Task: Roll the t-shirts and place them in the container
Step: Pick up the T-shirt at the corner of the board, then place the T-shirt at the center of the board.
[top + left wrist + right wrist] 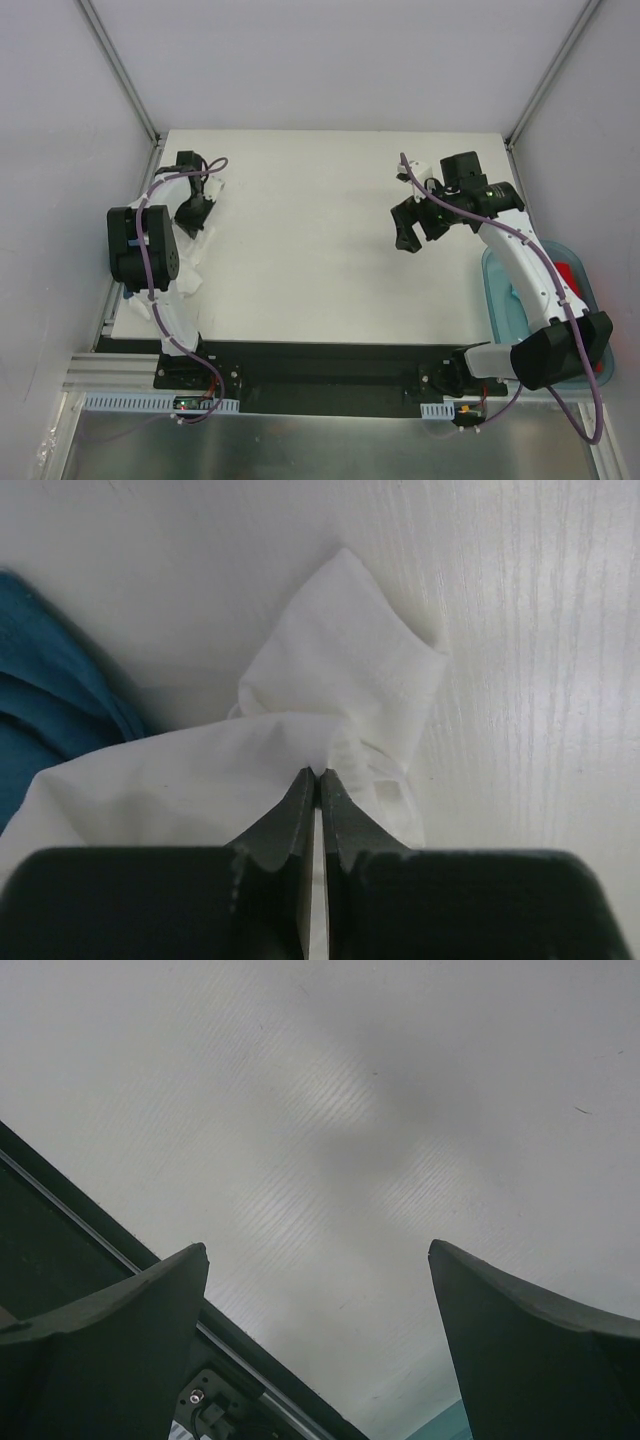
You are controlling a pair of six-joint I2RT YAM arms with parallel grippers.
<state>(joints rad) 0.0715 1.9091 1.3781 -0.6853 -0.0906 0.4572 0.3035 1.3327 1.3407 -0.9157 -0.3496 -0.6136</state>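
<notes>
The white t-shirt (340, 670) lies bunched at the table's left edge (190, 262). My left gripper (317, 773) is shut on a fold of its fabric; in the top view it (190, 218) sits low over the shirt. The shirt's chest print is hidden. The teal t-shirt (40, 720) lies just to the left of the white one in the left wrist view. A bit of red fabric (570, 272) shows in the bin at the right. The dark blue t-shirt is out of view. My right gripper (420, 225) is open and empty above the bare table (330, 1160).
A light teal plastic bin (497, 300) stands off the table's right edge, beside the right arm; its corner shows in the right wrist view (450, 1427). The table's dark front rail (100, 1230) shows in the right wrist view. Grey walls surround the table.
</notes>
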